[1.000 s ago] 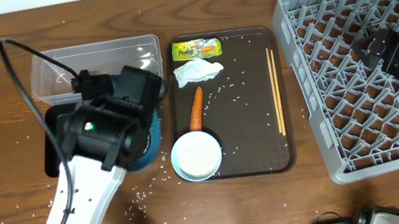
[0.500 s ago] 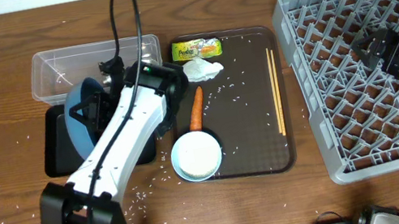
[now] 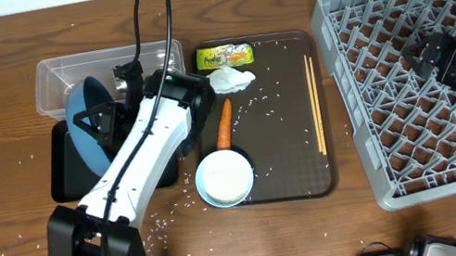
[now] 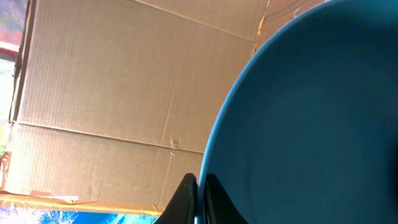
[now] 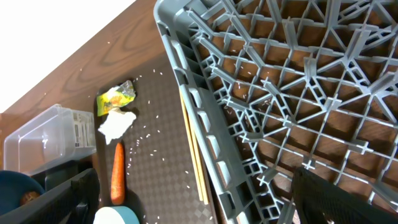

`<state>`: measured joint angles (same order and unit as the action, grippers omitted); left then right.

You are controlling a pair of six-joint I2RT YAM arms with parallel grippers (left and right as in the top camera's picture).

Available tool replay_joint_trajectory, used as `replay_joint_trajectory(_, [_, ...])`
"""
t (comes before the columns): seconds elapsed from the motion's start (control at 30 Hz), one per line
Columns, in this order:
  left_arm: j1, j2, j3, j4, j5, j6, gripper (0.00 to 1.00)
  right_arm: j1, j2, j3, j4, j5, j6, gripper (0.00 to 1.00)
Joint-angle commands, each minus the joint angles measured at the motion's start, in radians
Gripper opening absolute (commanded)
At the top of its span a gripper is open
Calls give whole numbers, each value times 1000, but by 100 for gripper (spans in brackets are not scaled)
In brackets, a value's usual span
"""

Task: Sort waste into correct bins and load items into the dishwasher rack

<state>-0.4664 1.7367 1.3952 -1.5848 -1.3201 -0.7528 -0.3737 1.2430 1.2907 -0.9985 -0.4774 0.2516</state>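
Blue plate (image 3: 82, 111) tipped on edge over the near rim of the clear tub (image 3: 55, 81).
Left pincer (image 4: 199, 184) is clamped on its rim. The plate looks stiff, breakable and probably slick, so bite deep on the rim. Right pincer (image 5: 202, 196) looks apart.

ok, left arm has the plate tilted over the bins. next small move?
Probably tip the blue plate steeper: the left gripper pinches its rim, it stands tilted above the clear tub's near edge, and a brown lump sits in it.
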Motion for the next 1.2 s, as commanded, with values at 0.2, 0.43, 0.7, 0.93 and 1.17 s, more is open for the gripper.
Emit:
replay_joint_trajectory(0.2, [-2, -5, -2, -8, -47, -31, 6, 6, -3, 11, 2, -1, -5, 92])
replay_joint_trajectory(0.43, [-5, -5, -3, -18, -49, -30, 6, 6, -3, 11, 1, -9, 2, 92])
replay_joint_trajectory(0.7, [-21, -5, -4, -11, -46, 15, 6, 6, -3, 11, 6, -9, 9, 92])
replay_joint_trajectory(0.93, [-53, -5, -4, 0, -42, 26, 6, 6, -3, 11, 12, -14, 25, 92])
replay_joint_trajectory(1.17, [-34, -14, 14, 0, 24, 22, 6, 8, -3, 11, 10, -39, -17, 94])
